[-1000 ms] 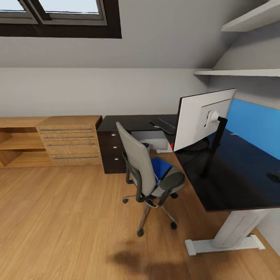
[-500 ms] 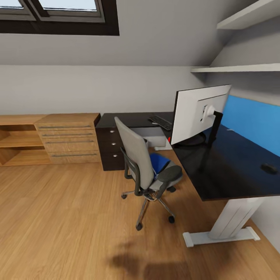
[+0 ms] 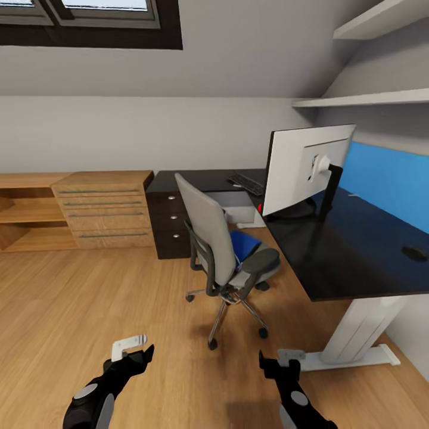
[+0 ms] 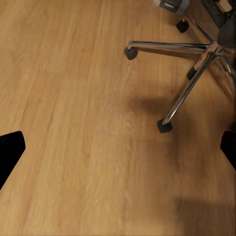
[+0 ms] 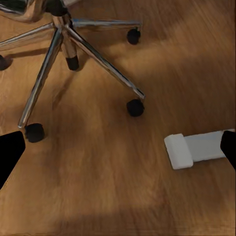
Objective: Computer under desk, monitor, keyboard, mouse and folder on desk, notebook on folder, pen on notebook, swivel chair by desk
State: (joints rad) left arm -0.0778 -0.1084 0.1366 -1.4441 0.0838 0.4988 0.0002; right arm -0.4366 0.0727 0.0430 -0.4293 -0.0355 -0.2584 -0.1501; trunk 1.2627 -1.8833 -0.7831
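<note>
- Light wood filled the left of the head view: a low drawer cabinet (image 3: 104, 208) against the wall, with plank floor (image 3: 77, 310) in front of it.
- At lower left the left gripper (image 3: 132, 351) hung over bare floor; its wrist view showed dark fingertips (image 4: 10, 150) at opposite edges, so it was spread wide and held nothing.
- Centre frame, the swivel chair (image 3: 223, 256) stood near the desk's inner corner, with the blue folder (image 3: 243, 244) lying on its seat, not yet moved.
- At lower centre-right the right gripper (image 3: 280, 362) was likewise spread and empty, above the chair's chrome base (image 5: 64, 54) and the desk's white foot (image 5: 196, 149).
- The black desk (image 3: 351, 262) ran from centre to right. The monitor (image 3: 304, 170) stood on it, back to the camera, and the keyboard (image 3: 247, 183) lay just behind it, so both seemed settled.
- At far right the mouse (image 3: 413, 252) lay on the desk, well apart from the keyboard, and likely needed shifting.
- A grey box under the desk may have been the computer; I could not tell. Most of the task seemed left.
</note>
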